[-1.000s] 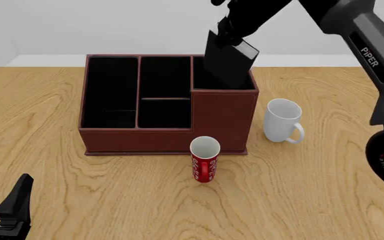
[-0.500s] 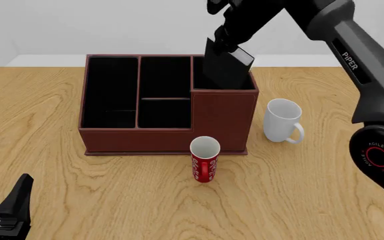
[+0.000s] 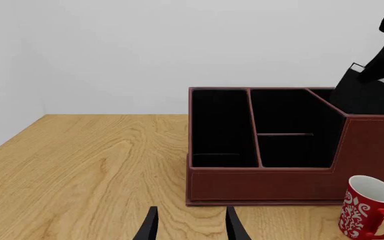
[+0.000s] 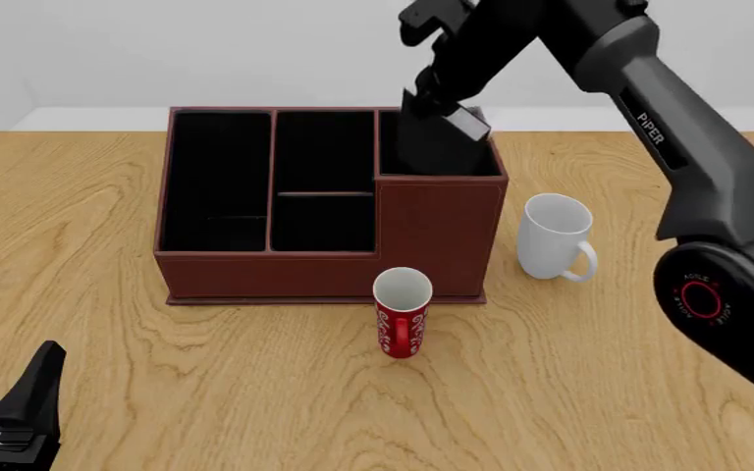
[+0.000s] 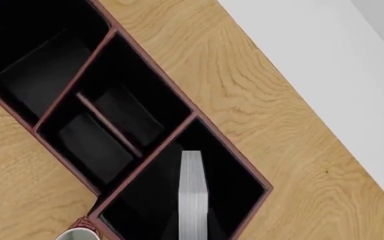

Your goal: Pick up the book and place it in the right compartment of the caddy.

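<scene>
- While the right gripper [image 4: 440, 86] clamps the book's [image 4: 432, 145] top edge, it hangs tilted — lower half inside the right compartment [image 4: 462, 162] of the caddy [image 4: 338, 260].
- Left gripper [image 3: 189, 227] — parted, empty, well apart.

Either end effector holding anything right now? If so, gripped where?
The right end effector holds the book by its top edge, lower part already down in the right compartment of the caddy. The left end effector is open and holds nothing.

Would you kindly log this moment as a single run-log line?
phase: placing | right gripper: shut on book | book: tilted, lower part inside right compartment of caddy | left gripper: open, idle
</scene>
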Tool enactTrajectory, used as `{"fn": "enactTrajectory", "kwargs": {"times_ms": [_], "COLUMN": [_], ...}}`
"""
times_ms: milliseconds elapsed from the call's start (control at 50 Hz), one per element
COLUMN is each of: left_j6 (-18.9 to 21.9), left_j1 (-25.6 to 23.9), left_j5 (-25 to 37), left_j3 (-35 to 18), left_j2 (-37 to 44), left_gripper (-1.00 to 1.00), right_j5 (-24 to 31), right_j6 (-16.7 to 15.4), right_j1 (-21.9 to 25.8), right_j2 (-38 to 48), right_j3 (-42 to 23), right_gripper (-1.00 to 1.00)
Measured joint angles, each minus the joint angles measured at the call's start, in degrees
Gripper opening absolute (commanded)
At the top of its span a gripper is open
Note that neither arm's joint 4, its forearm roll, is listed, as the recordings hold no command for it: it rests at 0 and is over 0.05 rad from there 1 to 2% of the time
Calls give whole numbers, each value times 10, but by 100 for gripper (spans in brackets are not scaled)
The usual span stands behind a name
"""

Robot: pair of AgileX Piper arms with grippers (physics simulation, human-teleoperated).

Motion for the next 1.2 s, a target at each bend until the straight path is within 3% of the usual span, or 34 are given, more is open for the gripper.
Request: {"fn": "enactTrajectory", "kwargs": {"times_ms": [580, 600, 1200], "left_j6": [0, 0, 0], "left_j1": [0, 0, 0], "left_j5": [0, 0, 0], "left_j3": [0, 0, 0], "left_j2": [0, 0, 0], "left_gripper": [100, 100, 100], "right_j5": [0, 0, 0], "right_j6": [10, 10, 20], "right_j1": [-10, -11, 13], "right_j2": [46, 47, -25], "right_j3": [-31, -32, -13], "right_gripper": [-100, 100, 100]}}
